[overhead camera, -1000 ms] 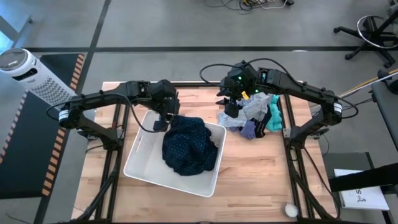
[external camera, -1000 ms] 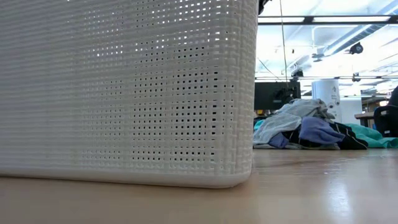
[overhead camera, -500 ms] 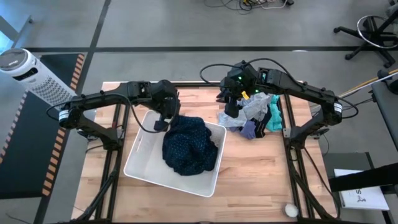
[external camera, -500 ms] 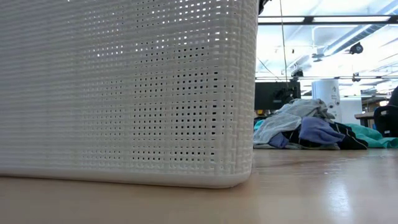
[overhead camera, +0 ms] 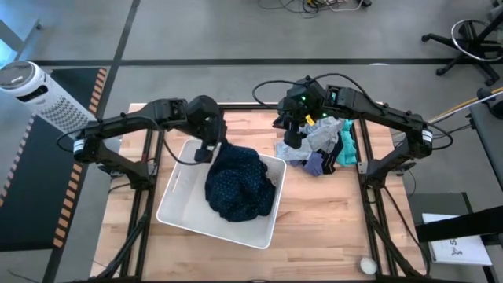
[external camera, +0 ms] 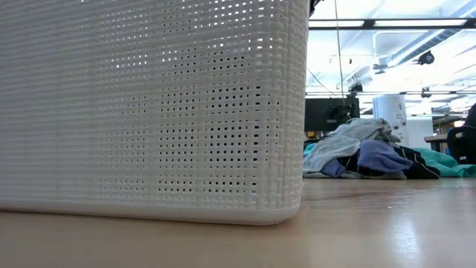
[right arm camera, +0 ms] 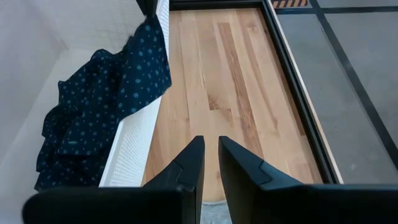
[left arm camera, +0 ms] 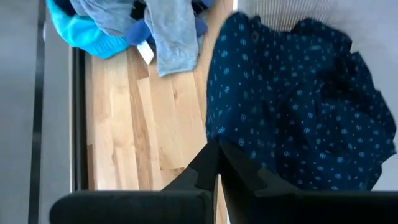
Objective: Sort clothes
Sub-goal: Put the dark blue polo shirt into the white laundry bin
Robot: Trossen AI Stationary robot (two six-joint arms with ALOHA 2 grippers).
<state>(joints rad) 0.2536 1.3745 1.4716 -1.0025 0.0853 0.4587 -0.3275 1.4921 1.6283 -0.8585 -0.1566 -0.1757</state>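
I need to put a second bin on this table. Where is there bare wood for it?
The widest bare wood lies in front of the pile of clothes, right of the white bin. A narrower strip runs between bin and pile. The far edge is crowded: the left end effector sits at the bin's rim, the right end effector above the pile.

Light wooden tabletop (overhead camera: 314, 212) inside a black frame. The white bin (overhead camera: 179, 196) sits on its left half, angled, its mesh wall filling most of the low view. Right of the bin, toward the far edge, a heap of clothes (overhead camera: 324, 146) lies straight on the wood: grey, teal, lavender, black. Bare planks in front.
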